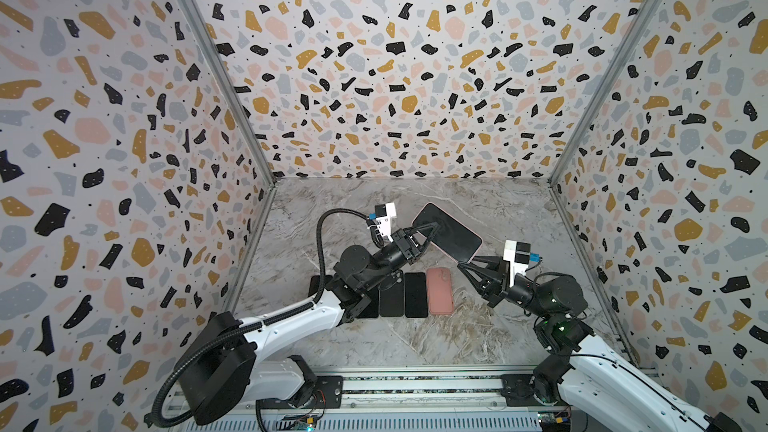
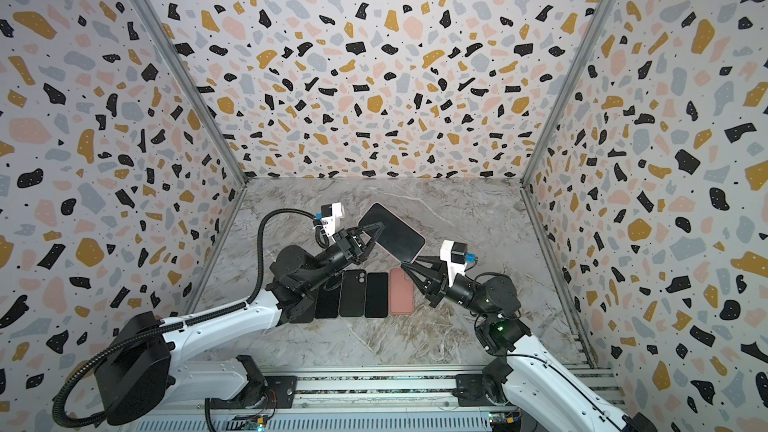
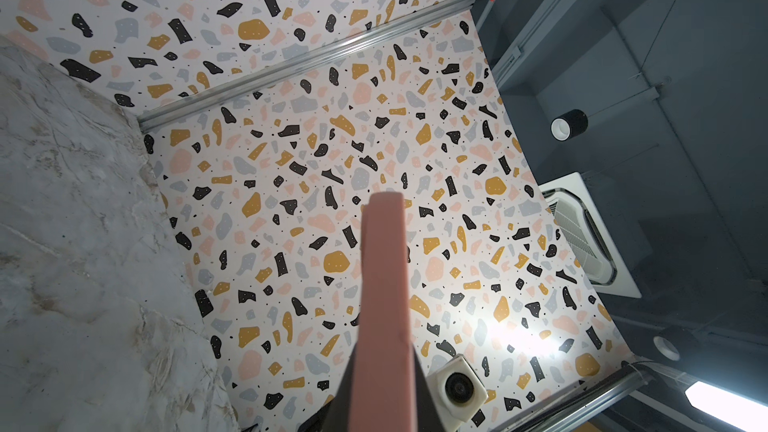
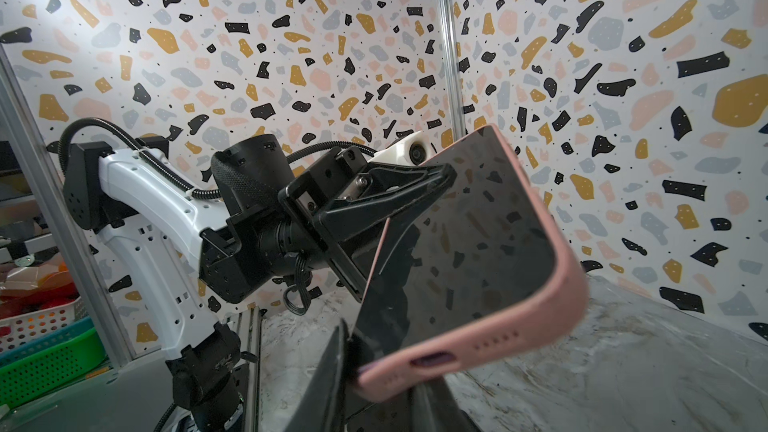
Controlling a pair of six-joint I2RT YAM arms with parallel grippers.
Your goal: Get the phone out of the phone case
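Left gripper (image 1: 430, 231) clamped tight on one long edge of the pink phone case (image 4: 498, 342) | phone (image 1: 451, 230) sits inside it, tilted, up off the table (image 1: 415, 338) | right gripper (image 1: 467, 263) straddles the case's bottom corner, can't tell if it's pinching

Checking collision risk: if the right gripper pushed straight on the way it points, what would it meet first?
The cased phone: its near corner sits between the fingers of the right gripper, held aloft by the left gripper. Contact looks immediate, though depth is unclear.
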